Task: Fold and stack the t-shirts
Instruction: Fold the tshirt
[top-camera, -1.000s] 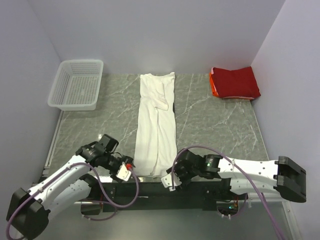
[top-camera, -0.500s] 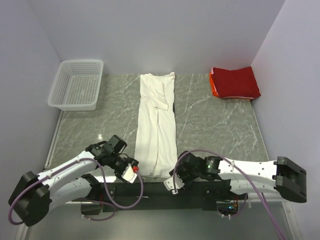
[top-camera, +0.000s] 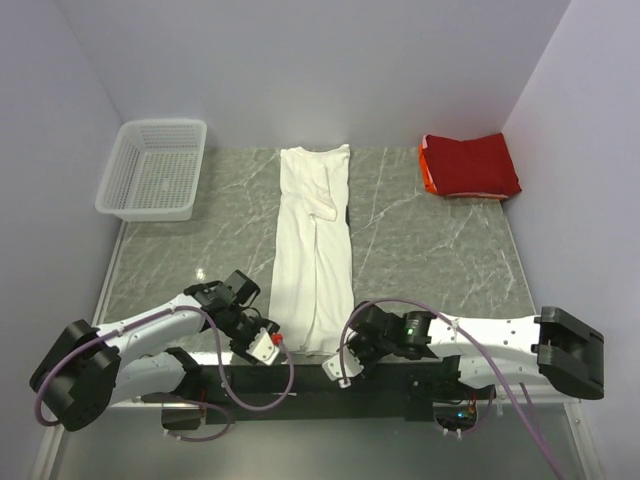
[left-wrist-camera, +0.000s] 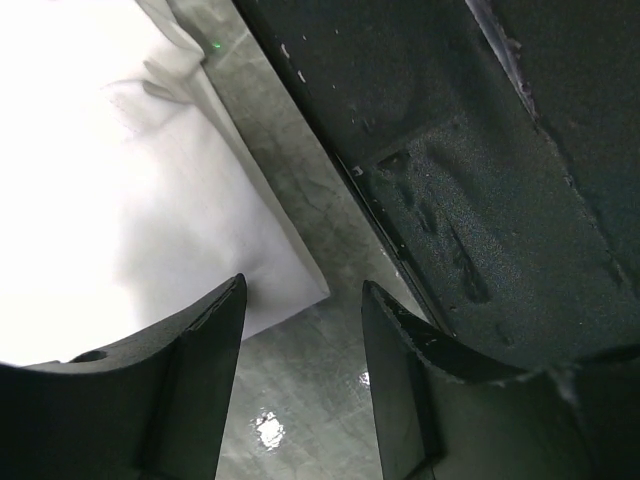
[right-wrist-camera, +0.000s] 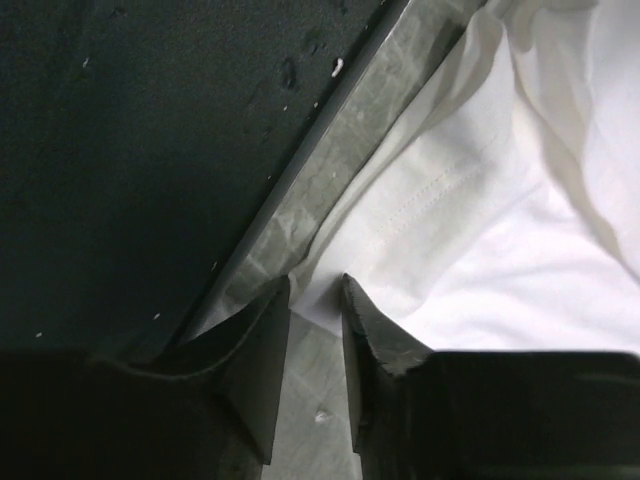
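Note:
The white t-shirt (top-camera: 313, 250) lies folded into a long narrow strip down the middle of the table. The red t-shirt (top-camera: 470, 165) sits folded at the back right. My left gripper (top-camera: 268, 346) is low at the strip's near left corner. In the left wrist view the left gripper (left-wrist-camera: 303, 285) is open, and the white shirt's (left-wrist-camera: 150, 200) corner lies just between its fingertips. My right gripper (top-camera: 337, 368) is at the near right corner. In the right wrist view the right gripper (right-wrist-camera: 313, 282) has a narrow gap, and the white shirt's (right-wrist-camera: 500, 220) corner reaches in between the tips.
A white mesh basket (top-camera: 152, 168) stands at the back left. The grey marbled table (top-camera: 430, 250) is bounded by walls at the left, back and right. A black bar (top-camera: 300, 385) runs along the near edge, right beside both grippers.
My left gripper has come down at the white shirt's near left corner. The right gripper's jaws have narrowed around the near right corner. Neither shirt has moved.

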